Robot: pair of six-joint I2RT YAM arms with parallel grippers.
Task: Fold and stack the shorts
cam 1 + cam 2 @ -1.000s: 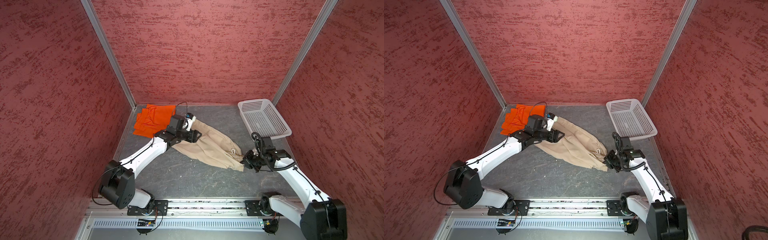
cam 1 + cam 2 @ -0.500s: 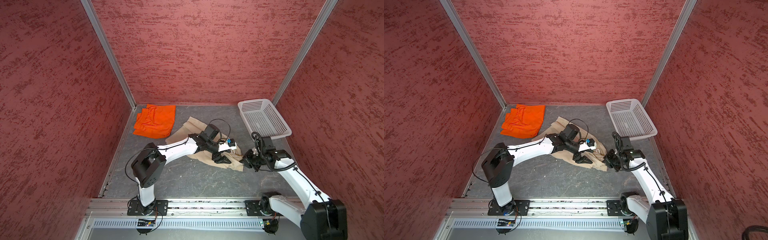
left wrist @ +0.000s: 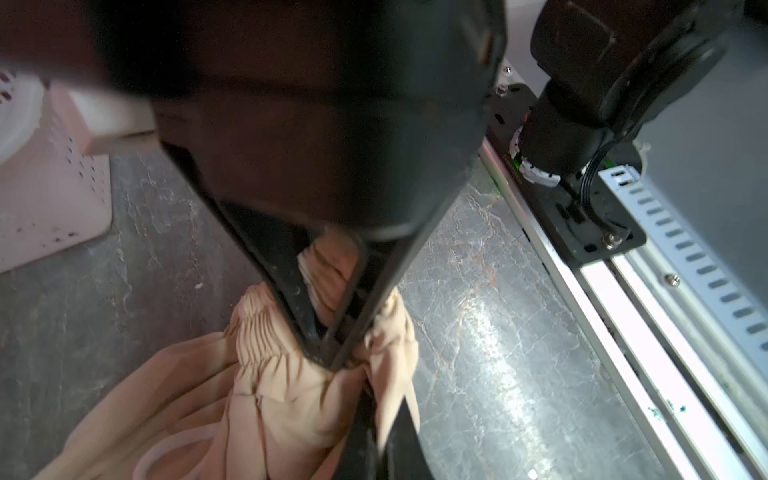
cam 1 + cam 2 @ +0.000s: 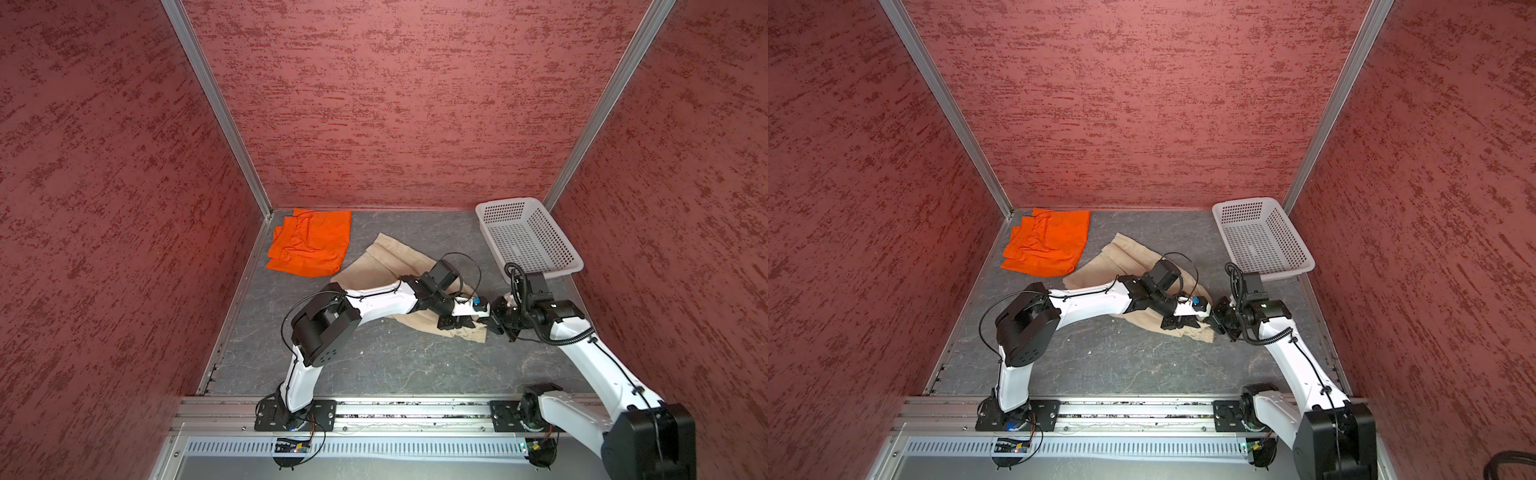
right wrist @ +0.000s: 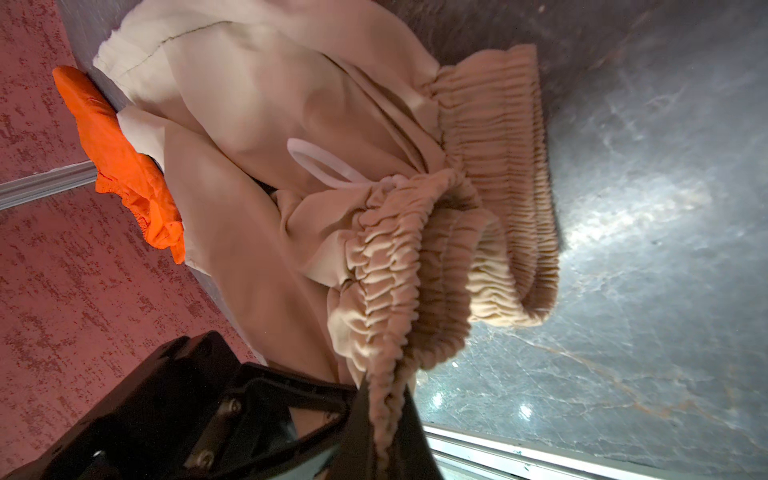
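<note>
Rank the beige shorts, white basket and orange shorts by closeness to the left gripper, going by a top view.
1. beige shorts: clamped at the waistband in the left gripper, right of centre.
2. white basket: back right corner.
3. orange shorts: back left corner, clearly farthest.

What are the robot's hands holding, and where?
Both hold the beige shorts by the gathered waistband: the left gripper pinches it shut, and the right gripper has it between its fingers.

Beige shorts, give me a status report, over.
Left claw shut on beige shorts at waistband; right claw pinching it too. Not folded, not stacked on orange shorts. Claws crowded close, nothing else in the way.
</note>
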